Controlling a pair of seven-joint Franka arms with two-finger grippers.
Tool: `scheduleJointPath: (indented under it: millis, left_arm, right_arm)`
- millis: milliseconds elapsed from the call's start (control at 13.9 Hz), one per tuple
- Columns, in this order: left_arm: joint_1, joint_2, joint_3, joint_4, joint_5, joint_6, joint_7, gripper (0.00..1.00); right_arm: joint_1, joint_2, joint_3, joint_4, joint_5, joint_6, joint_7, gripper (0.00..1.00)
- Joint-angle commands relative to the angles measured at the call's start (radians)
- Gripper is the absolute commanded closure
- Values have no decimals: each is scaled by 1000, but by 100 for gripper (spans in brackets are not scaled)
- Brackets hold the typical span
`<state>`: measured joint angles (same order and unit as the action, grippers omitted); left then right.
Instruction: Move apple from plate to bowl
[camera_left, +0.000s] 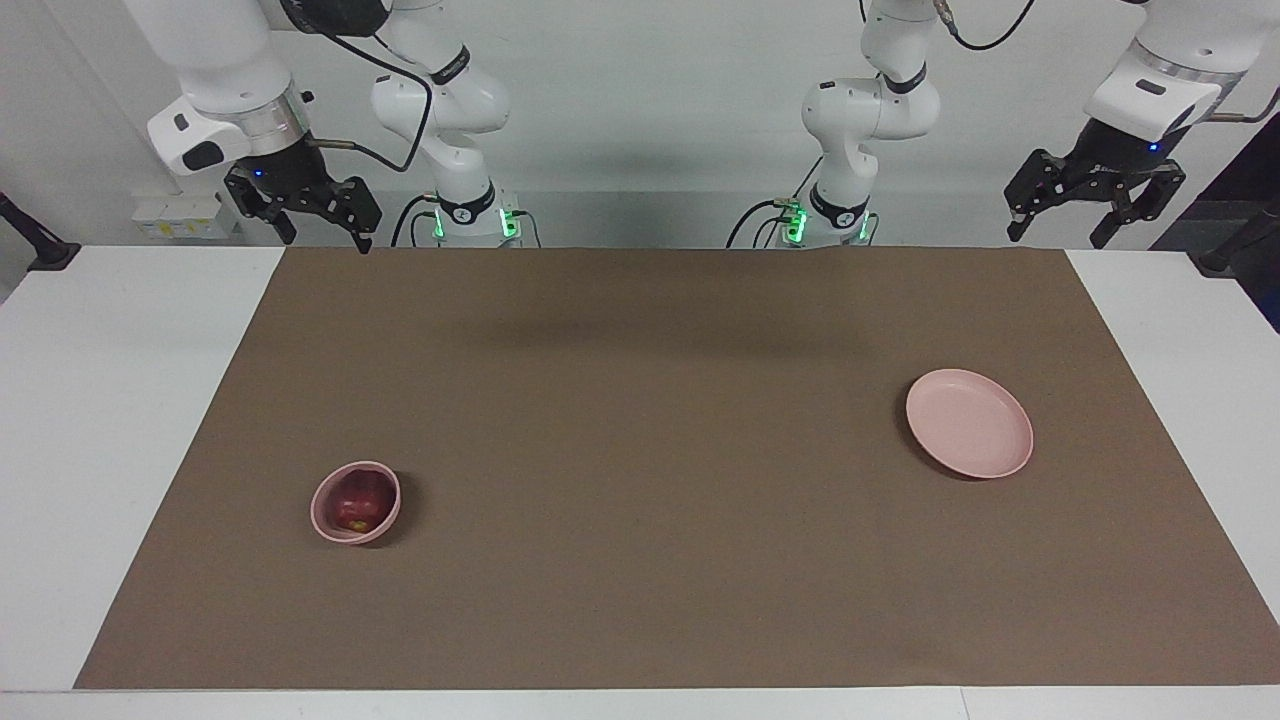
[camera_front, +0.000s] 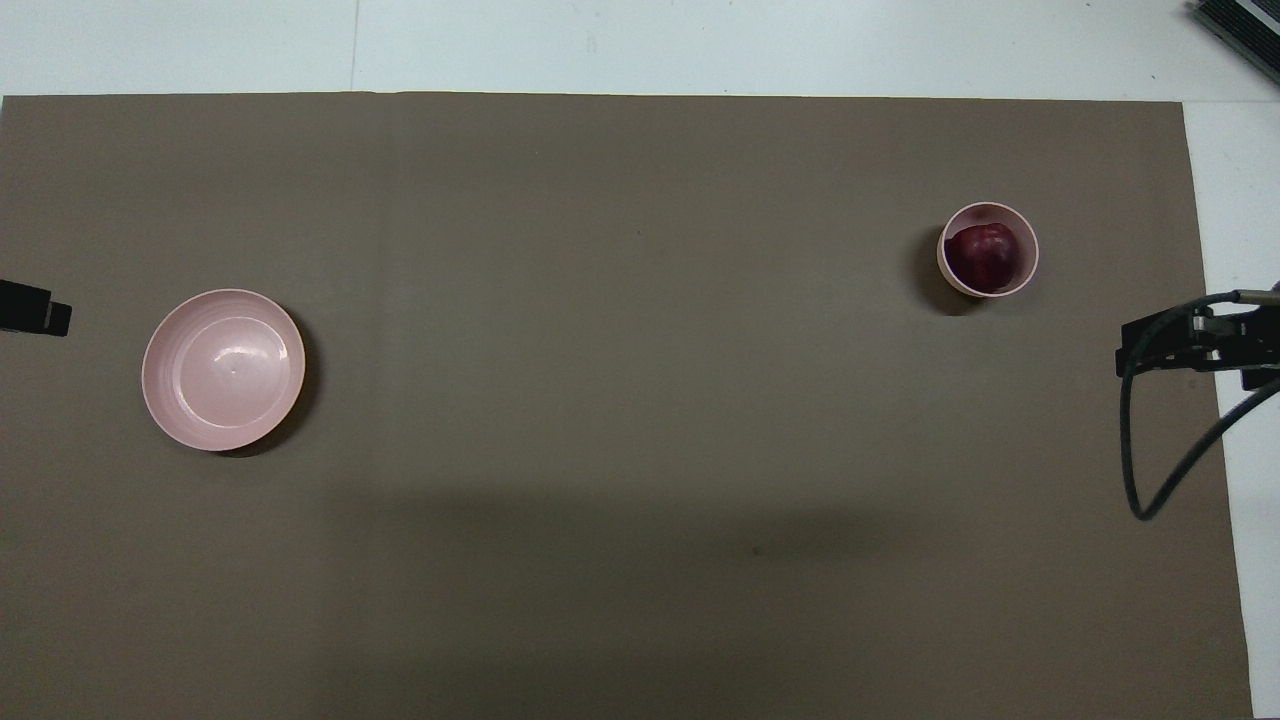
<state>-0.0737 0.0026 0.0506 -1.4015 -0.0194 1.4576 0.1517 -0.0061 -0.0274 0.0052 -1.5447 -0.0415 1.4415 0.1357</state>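
Observation:
The dark red apple lies inside the small deep pink bowl, toward the right arm's end of the table; both also show in the overhead view, apple and bowl. The flat pink plate is bare, toward the left arm's end and a little nearer to the robots than the bowl; it also shows in the overhead view. My right gripper is open and empty, raised over its own end of the table, about midway between front and back. My left gripper is open and empty, raised over its own end of the table, also about midway.
A brown mat covers most of the white table. In the overhead view only part of the left gripper and the right gripper with its black cable show at the mat's ends.

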Motion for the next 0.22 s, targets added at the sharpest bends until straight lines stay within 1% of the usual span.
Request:
scheduleJointPath:
  millis: [0, 144]
  left_arm:
    - [8, -4, -6, 7, 7, -11, 6, 0]
    - [8, -4, -5, 7, 7, -9, 6, 0]
  right_arm:
    - [-14, 9, 4, 15, 29, 8, -22, 0]
    - [-12, 9, 4, 15, 28, 8, -21, 0]
